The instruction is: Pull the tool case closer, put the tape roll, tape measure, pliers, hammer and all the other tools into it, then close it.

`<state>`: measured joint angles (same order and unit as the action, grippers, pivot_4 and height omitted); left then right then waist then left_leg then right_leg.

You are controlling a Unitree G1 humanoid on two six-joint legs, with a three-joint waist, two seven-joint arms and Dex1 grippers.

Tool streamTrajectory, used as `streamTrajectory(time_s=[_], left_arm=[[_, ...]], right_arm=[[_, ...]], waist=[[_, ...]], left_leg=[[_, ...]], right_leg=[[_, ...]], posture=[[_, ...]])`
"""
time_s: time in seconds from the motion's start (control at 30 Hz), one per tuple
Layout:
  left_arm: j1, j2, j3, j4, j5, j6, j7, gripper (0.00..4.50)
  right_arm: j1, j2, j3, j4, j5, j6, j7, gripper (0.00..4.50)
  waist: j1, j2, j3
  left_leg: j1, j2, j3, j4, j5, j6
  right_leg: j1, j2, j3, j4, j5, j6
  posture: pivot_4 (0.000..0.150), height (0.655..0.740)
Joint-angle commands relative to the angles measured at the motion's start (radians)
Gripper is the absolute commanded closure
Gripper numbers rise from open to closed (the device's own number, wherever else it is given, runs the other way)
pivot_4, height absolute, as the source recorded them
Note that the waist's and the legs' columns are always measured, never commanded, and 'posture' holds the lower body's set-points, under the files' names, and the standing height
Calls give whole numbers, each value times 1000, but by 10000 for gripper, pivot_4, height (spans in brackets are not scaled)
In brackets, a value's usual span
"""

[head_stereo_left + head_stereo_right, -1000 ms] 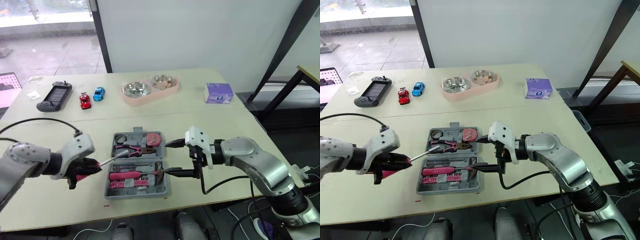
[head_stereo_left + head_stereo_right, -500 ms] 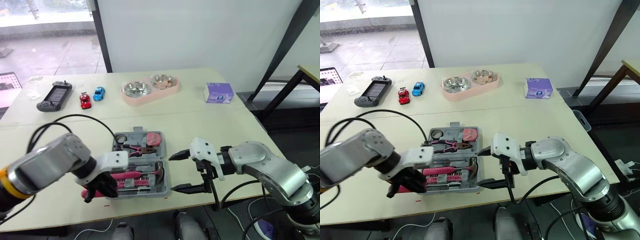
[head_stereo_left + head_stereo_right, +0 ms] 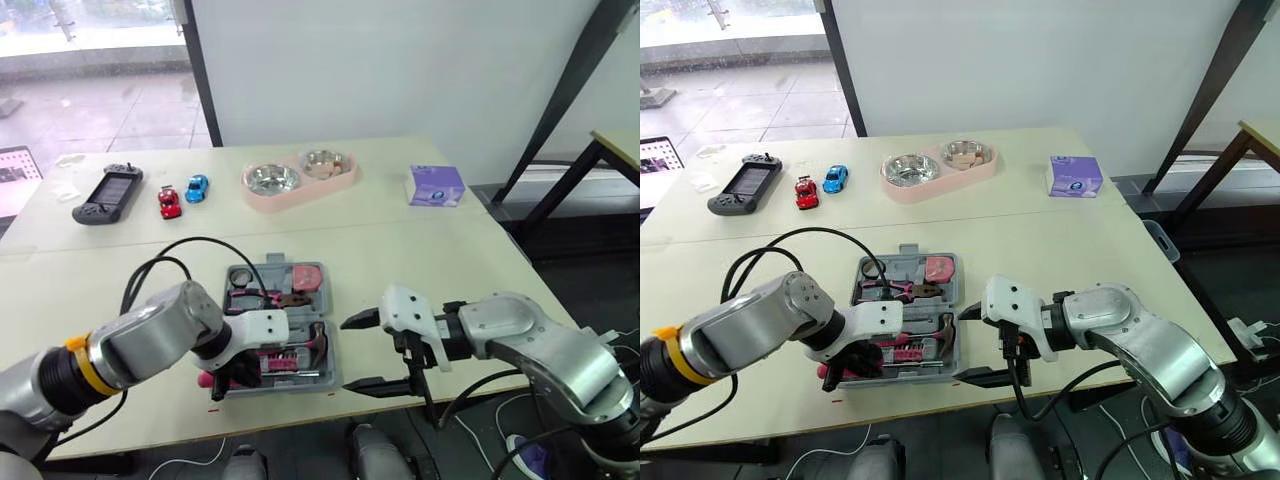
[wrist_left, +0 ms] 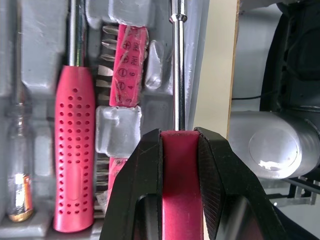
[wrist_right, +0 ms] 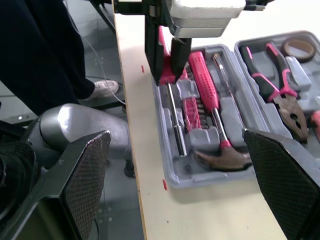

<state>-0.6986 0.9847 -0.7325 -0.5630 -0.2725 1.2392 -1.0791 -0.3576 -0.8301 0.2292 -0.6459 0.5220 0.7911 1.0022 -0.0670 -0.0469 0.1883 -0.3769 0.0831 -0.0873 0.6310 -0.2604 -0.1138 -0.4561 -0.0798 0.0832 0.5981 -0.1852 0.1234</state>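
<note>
Now: screwdriver at the case.
Its red handle pinched in the left hand, shaft along the case's front slot; right hand spread wide just beside the case.

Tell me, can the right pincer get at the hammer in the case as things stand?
Probably yes. The open right pincer hovers beside the case, at the end where the hammer has its head, nothing between. The left pincer grips a screwdriver in the front slot.
</note>
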Motion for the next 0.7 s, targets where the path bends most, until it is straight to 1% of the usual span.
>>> streamTrajectory(time_s=[0.03, 0.23, 0.4, 0.7], left_arm=[[9, -8, -4, -17, 4, 7, 26, 40410], [22, -43, -22, 3, 13, -11, 58, 40410], [33, -50, -21, 9, 9, -29, 64, 40410], [34, -85, 1, 41, 19, -70, 94, 40410]], right_arm=[[4, -12, -2, -38, -3, -11, -5, 0], [11, -16, -5, -39, -3, -10, -6, 0], [11, -19, -8, -42, 1, -6, -5, 0], [10, -27, -1, -42, -1, -3, -5, 0]], waist=[[1, 0, 0], [4, 0, 0], [6, 0, 0], [19, 0, 0]], left_leg=[[0, 0, 0, 0, 0, 0], [0, 0, 0, 0, 0, 0], [1, 0, 0, 1, 0, 0], [2, 0, -1, 1, 0, 0]], right_leg=[[0, 0, 0, 0, 0, 0], [1, 0, 0, 0, 0, 0], [2, 0, 0, 0, 0, 0], [3, 0, 0, 0, 0, 0]], posture=[[1500, 7387], [1500, 7387], [1500, 7387], [1500, 7387]])
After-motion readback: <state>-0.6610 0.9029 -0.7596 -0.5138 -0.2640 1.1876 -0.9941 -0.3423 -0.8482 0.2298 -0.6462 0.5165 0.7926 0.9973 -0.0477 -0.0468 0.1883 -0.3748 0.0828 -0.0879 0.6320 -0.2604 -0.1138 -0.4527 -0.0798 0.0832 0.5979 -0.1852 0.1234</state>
